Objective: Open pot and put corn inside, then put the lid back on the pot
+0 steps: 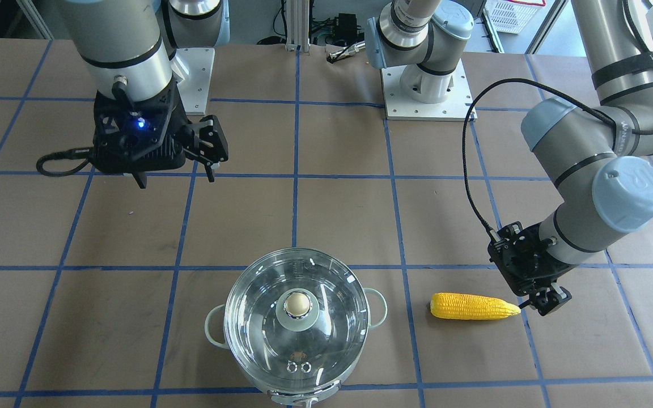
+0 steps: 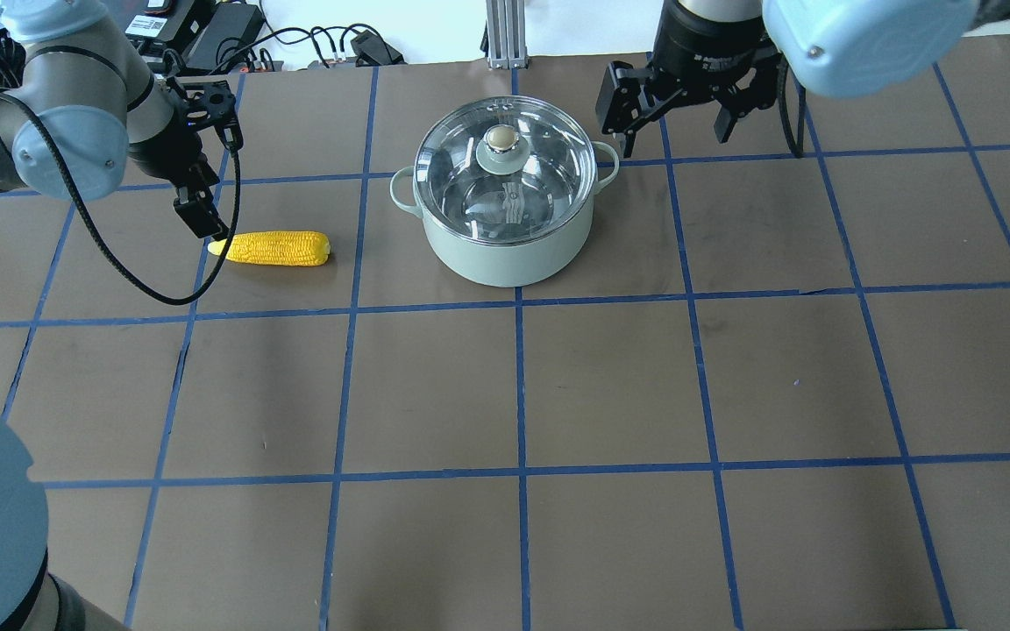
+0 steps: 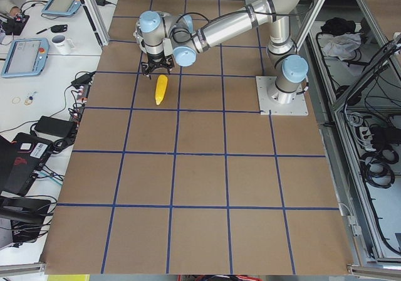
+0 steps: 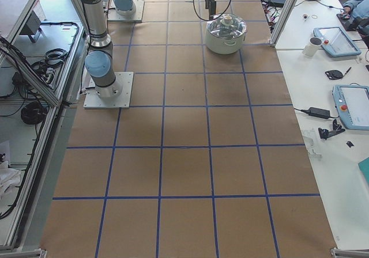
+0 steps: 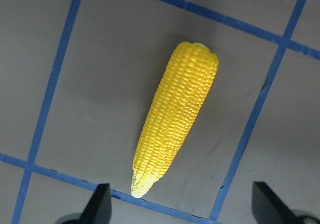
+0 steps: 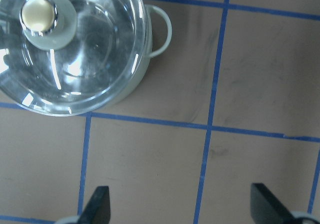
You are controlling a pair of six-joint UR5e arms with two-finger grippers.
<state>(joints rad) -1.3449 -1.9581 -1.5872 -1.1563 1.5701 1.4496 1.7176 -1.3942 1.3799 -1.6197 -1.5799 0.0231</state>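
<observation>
Zero steps are showing complete: the lid (image 2: 470, 180) is sitting on the pot (image 2: 505, 254), the corn (image 2: 273, 248) is lying on the table (image 2: 610, 386) below the open, empty left gripper (image 5: 182, 206), and the right gripper (image 2: 674, 118) is hovering open beside the pot.

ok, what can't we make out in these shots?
- Pot: unseen in the left side view, apparently behind the left arm; the front view's bottom edge cuts its near wall.
- Corn: unseen in the right side view, apparently behind the right tool.
- Left tool height over the table: too small in the left side view.
</observation>
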